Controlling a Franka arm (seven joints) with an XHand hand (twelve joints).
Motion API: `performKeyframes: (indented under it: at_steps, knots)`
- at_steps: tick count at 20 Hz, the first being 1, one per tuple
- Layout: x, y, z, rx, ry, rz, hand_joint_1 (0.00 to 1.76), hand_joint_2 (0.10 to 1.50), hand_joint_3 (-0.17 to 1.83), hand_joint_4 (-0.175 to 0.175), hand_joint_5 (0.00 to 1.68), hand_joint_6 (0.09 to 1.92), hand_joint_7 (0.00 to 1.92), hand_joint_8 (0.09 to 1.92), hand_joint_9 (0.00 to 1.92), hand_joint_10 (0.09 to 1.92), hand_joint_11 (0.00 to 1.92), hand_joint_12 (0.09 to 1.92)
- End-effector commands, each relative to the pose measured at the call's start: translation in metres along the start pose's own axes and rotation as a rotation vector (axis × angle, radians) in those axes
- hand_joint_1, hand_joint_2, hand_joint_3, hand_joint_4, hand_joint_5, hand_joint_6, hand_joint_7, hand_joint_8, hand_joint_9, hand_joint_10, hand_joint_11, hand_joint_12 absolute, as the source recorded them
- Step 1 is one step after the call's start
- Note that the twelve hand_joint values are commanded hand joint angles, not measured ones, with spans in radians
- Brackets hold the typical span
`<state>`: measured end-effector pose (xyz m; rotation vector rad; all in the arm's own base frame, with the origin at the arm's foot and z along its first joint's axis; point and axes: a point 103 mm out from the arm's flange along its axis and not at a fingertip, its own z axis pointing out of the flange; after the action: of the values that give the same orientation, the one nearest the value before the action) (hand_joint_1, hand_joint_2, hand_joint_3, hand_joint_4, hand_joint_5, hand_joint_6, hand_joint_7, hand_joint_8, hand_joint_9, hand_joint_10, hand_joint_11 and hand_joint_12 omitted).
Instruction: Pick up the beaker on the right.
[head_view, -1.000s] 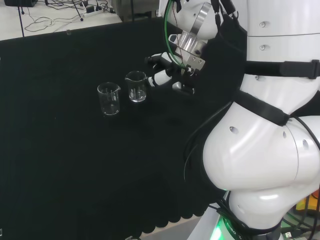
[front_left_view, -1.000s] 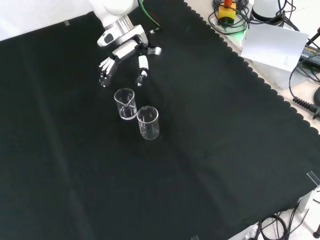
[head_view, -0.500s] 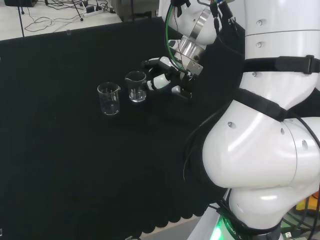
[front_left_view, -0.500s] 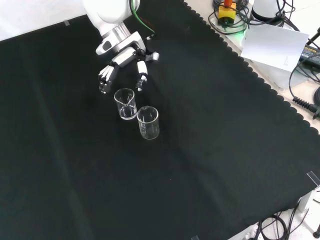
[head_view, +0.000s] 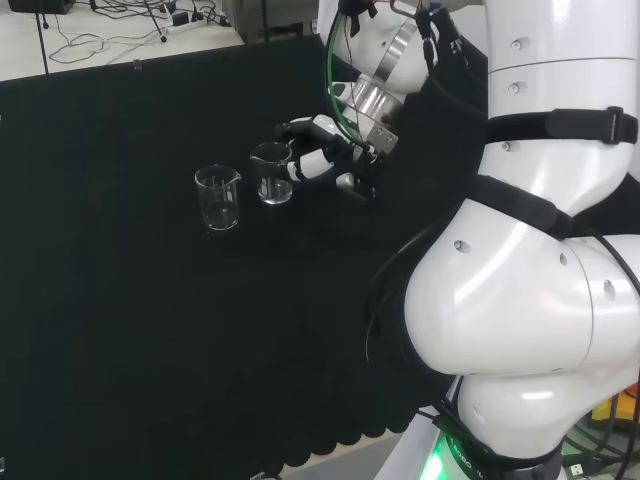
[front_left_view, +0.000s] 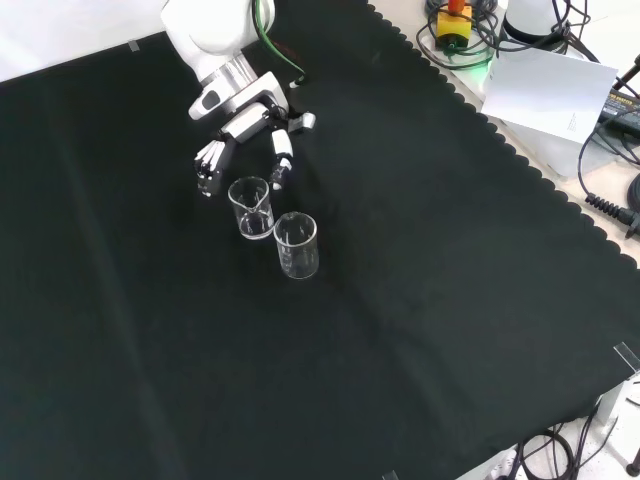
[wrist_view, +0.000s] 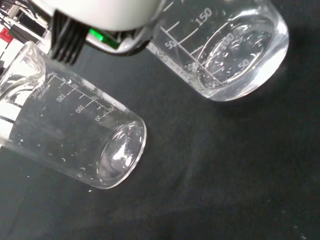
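Currently, two clear glass beakers stand upright on the black-clothed tabletop (front_left_view: 420, 300). The landmark for all positions below is the target beaker (head_view: 271, 172), the right-hand one of the pair in the head view.

Target beaker. In the front view the target beaker (front_left_view: 251, 207) is the one farther from the camera. It rests on the cloth and carries printed graduation marks, plainly shown in the wrist view (wrist_view: 225, 50).

Second beaker. The second beaker (head_view: 218, 197) stands just to the left of the target beaker in the head view. In the front view it (front_left_view: 296, 245) lies nearer the camera and just beside the target beaker; whether the two walls touch cannot be told. The wrist view shows it (wrist_view: 75, 135) with a dark strip of cloth between its base and that of the target beaker.

Robot hand. The robot hand (head_view: 322, 160) sits immediately to the right of the target beaker in the head view. In the front view the robot hand (front_left_view: 243, 132) is just beyond the target beaker, with its fingers (front_left_view: 208, 166) spread and extended toward the glass on one side and the thumb (front_left_view: 281, 160) reaching down on the other. The digits flank the rim of the target beaker without curling round it; contact with the glass cannot be confirmed.

Arm. The white arm links (head_view: 540, 260) stand well to the right of the target beaker in the head view.
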<state>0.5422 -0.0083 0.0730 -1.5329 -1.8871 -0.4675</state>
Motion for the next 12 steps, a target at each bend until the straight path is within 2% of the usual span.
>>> performKeyframes:
  at_steps: [1,12]
  knots:
    - [-0.0017,0.0028,0.0043,0.016,0.033,-0.028,0.93,0.52,0.65,-0.047,0.50,0.09,0.25,0.66,0.38,0.65,0.00,1.39]
    - [-0.0060,0.0034,0.0124,-0.021,0.058,-0.034,0.93,0.51,0.65,-0.048,0.52,0.09,0.29,0.67,0.41,0.66,0.00,1.39]
